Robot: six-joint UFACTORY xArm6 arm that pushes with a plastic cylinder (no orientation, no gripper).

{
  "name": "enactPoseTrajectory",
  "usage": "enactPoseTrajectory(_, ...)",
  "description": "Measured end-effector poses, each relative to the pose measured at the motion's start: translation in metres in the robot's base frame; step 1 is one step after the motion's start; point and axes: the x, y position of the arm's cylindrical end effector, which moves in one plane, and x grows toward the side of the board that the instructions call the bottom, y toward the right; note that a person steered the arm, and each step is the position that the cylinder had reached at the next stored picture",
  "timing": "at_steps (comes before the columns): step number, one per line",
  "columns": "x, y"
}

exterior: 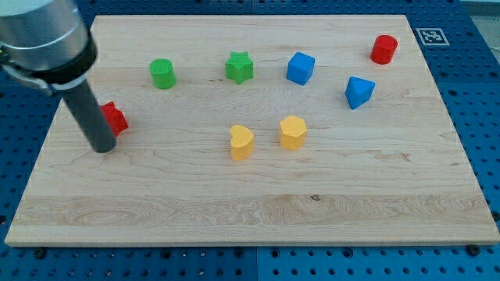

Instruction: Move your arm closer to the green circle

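So we've got my tip (102,147) sitting at the left side of the wooden board (250,226), touching a red block (116,117) (shape's half hidden behind the rod). The green circle (162,73) is farther back and a bit right, clearly apart from us. No jaws on this rig, just a rod.

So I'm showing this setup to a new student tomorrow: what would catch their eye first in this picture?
The thick dark rod at the view's left, with my tip on the board, touching or nearly touching the red block partly hidden behind it. Next, the green pair along the top: the green circle up and right of my tip, and the green star further right. Two yellow blocks sit side by side mid-board.
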Motion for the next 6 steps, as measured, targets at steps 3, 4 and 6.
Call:
enactPoseTrajectory(3,0.026,0.078)
enactPoseTrajectory(4,0.0,0.095)
enactPoseTrajectory(6,-0.087,0.103)
